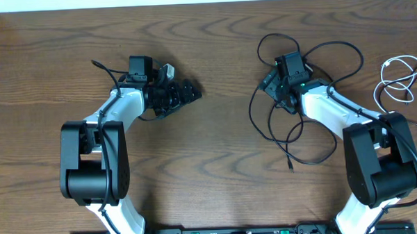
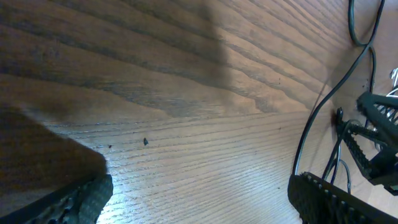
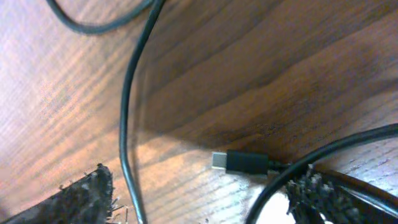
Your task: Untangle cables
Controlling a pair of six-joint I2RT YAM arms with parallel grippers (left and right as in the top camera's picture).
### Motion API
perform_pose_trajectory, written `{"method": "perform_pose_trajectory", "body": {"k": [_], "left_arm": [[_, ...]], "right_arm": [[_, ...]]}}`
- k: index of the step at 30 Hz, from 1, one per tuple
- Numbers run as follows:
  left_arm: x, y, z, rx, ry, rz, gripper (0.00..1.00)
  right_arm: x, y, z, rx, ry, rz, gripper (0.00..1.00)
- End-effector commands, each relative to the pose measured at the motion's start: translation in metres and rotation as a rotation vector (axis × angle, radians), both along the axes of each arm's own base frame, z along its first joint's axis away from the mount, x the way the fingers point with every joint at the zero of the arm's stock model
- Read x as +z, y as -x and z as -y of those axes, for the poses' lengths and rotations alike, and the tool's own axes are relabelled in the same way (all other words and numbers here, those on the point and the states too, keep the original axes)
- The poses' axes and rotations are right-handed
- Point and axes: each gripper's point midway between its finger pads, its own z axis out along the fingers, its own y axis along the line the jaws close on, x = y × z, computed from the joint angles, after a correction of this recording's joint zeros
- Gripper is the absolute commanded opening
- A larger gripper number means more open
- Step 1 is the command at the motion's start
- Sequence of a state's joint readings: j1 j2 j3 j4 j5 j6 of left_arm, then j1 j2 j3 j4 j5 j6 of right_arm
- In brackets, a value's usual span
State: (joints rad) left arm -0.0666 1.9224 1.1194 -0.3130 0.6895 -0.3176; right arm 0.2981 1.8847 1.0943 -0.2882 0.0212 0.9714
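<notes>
**Right claw spread over the black cord**

The right claw (image 1: 271, 85) stood released, fingers wide apart, with a strand of the black cord (image 3: 122, 118) running between them and a black plug (image 3: 239, 162) lying on the bench (image 1: 217, 158). The white cord (image 1: 399, 82) lay coiled near the right edge. The left claw (image 1: 182, 95), also released, hung over bare wood.

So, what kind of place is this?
Probably a robotics test bench: a left arm and a right arm stand at a wooden table, with a black cord and a white cord laid out on it.
</notes>
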Motion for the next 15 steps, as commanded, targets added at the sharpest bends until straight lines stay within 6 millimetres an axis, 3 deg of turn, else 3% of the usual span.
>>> {"method": "perform_pose_trajectory", "body": {"k": [1, 5, 10, 15], "left_arm": [[-0.014, 0.008, -0.004, 0.011, -0.027, -0.042, 0.96], [-0.014, 0.008, -0.004, 0.011, -0.027, -0.042, 0.96], [-0.013, 0.008, -0.004, 0.010, -0.024, -0.042, 0.96], [-0.013, 0.008, -0.004, 0.010, -0.024, -0.043, 0.96]], "right_arm": [[-0.022, 0.015, -0.006, 0.079, 0.025, -0.094, 0.84], [0.003, 0.010, -0.007, 0.192, 0.089, -0.127, 0.85], [0.036, 0.001, -0.013, 0.315, 0.132, -0.128, 0.95], [0.030, 0.013, -0.020, 0.354, 0.106, -0.180, 0.98]]}}
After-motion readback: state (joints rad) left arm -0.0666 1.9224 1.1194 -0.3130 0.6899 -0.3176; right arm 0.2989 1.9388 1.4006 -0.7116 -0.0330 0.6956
